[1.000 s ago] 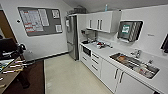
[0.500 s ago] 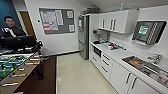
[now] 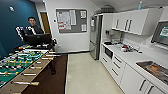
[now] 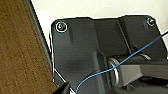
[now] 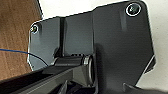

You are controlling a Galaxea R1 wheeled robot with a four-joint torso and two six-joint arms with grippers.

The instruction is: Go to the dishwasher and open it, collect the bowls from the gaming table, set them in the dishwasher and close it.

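The gaming table (image 3: pixel 22 65), a table-football table with a green field and rods with wooden handles, stands at the left in the head view, running away from me. No bowls can be made out on it. Along the right wall runs a white kitchen counter (image 3: pixel 135 58) with drawers and doors below. I cannot pick out the dishwasher among those fronts. Both wrist views look down past the robot's dark plates at brown carpet (image 4: pixel 20 50) and pale floor (image 5: pixel 75 7).
A person (image 3: pixel 32 27) with a control rig stands behind the far end of the gaming table. A tall steel fridge (image 3: pixel 95 35) stands at the counter's far end, and a sink (image 3: pixel 153 70) is set in the counter near me. Pale floor (image 3: pixel 87 75) runs down the middle.
The whole head picture has shifted: the camera has turned left, bringing the gaming table and the person further into the picture and sliding the counter to the right.
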